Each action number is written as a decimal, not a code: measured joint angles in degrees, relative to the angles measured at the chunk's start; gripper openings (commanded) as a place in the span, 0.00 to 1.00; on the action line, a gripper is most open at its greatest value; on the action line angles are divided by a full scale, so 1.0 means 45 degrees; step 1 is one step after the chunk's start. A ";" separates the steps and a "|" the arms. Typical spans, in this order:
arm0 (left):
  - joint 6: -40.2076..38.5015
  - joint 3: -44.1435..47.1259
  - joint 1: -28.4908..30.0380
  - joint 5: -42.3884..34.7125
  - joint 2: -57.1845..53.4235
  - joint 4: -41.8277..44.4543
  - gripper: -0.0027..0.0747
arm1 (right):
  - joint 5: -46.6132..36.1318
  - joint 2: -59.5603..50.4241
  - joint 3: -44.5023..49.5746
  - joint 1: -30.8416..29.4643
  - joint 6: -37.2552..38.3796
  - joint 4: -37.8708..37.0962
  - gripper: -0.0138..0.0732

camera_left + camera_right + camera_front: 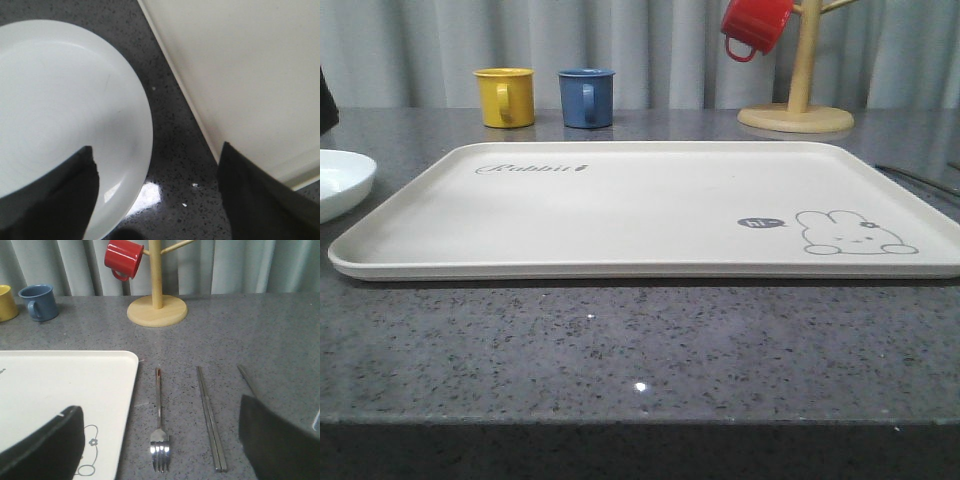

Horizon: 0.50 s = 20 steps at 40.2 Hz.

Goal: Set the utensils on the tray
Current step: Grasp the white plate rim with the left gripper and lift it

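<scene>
Utensils: fork [160, 430] and chopsticks [210, 420] are slim shiny silver, lying flat on the grey speckled counter [620, 350], side by side but apart, handles pointing toward the back.
Fork spot: just beside the tray's right edge, not touching it, tines nearest the camera.
Chopsticks spot: pair lying together, right of the fork.
Maybe a third piece: thin dark-silver strip [246, 376] further right, mostly hidden by a finger, can't say what it is.
Plate [65, 115]: round, white, shallow, sitting off the tray's left edge with a narrow strip of counter between.
Tray [650, 215]: big cream rectangle, rounded corners, low rim, grey script top left, rabbit drawing bottom right, whole surface bare.
Left gripper [157, 200]: fingers spread wide, one over the plate rim, the other over the tray corner, holding nothing.
Right gripper [160, 450]: fingers wide apart too, fork and chopsticks in the gap below, nothing gripped.
Back edge: yellow cup [505, 97], blue cup [587, 97], wooden mug stand [798, 100] with a red cup [753, 25] hanging.
</scene>
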 measured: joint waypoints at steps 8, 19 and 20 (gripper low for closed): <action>0.0000 -0.1064 -0.0024 0.1515 0.2048 0.0170 0.51 | 0.0000 0.0000 0.0000 0.0000 0.0000 0.0000 0.90; 0.0000 -0.1511 -0.0024 0.1595 0.3466 0.0270 0.48 | 0.0000 0.0000 0.0000 0.0000 0.0000 0.0000 0.90; 0.0000 -0.1511 -0.0024 0.1595 0.3533 0.0270 0.46 | 0.0000 0.0000 0.0000 0.0000 0.0000 0.0000 0.90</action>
